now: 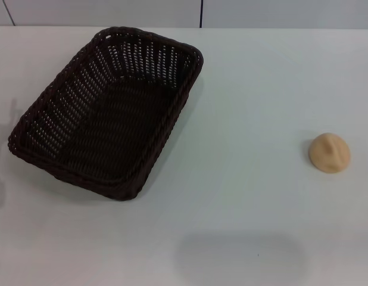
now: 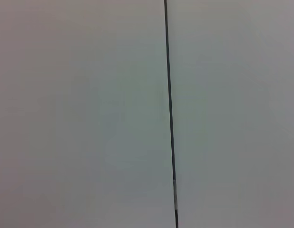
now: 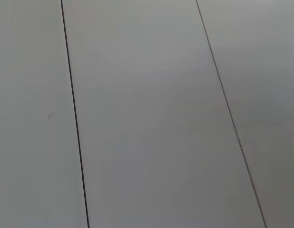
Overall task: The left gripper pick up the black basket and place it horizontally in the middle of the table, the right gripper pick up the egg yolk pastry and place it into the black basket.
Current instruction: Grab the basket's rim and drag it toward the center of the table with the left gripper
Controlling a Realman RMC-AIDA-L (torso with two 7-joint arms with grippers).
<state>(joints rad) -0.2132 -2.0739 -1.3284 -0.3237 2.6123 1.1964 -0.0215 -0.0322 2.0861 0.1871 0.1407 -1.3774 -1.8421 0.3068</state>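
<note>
Here a dark woven wicker basket (image 1: 106,113) sits askew on the smooth white worktop (image 1: 243,95), well apart from the domed tan pastry (image 1: 329,152); neither gripper shows, so their jaws can't be judged.

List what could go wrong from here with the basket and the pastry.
The black basket lies skewed on the left of the table; gripped by one rim, it may tilt or stay diagonal. The egg yolk pastry is small, domed and smooth, so it could slip or be dented. Neither claw is in view yet.
</note>
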